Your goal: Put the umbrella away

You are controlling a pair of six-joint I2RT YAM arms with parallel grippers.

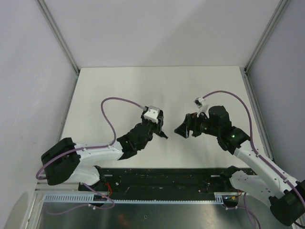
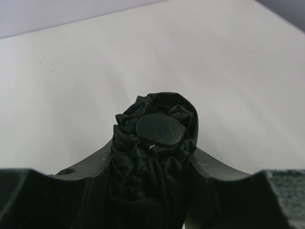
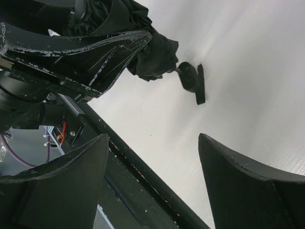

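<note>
SURFACE: white table (image 1: 157, 86), pale walls (image 1: 28, 71) on three sides, metal posts (image 1: 59, 38) at far corners | ROOM: broad white stretch beyond both arms up to far edge; black base rail (image 1: 162, 176) along near edge | LEFT: left gripper (image 1: 159, 129) clamped on folded black umbrella (image 2: 157, 143) over mid-table, round tip cap poking forward | RIGHT: right gripper (image 3: 152, 140) spread apart, holding nothing, facing that cap

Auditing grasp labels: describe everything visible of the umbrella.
The umbrella is all black and folded shut, its matte fabric bunched in crumpled pleats. A smooth round cap on a short stem ends the tip, which sticks out past the left gripper. That gripper's jaws press the fabric bundle from both sides; nothing else touches it. It hangs over the white table, apparently clear of it. Handle and strap are hidden.
</note>
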